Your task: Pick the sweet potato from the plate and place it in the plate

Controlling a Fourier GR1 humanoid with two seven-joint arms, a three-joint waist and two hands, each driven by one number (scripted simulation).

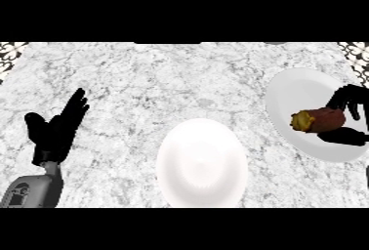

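Nearest, at the lower left, we see the grey left forearm (pixel 32 188) coming up from the bottom edge. The near plate (pixel 202 163) lies low in the middle of the marble tabletop (pixel 180 83), white and taller than wide as seen from here. A bit farther back at the left edge we note the left hand (pixel 57 129): open, fingers straight and up, resting, holding nothing and well apart from both plates.

Farther back on the right is the far plate (pixel 302 88), partly cut off by the right edge. The sweet potato (pixel 317 120) is on this plate, about at its middle. Its long axis runs roughly left to right across the view, and the yellowish cut end points left, toward the middle of the tabletop. The right hand (pixel 351 100) comes in from the right edge and is curled round the sweet potato: fingers over its far side, thumb under its near side. We cannot tell if it rests on the plate or is lifted.
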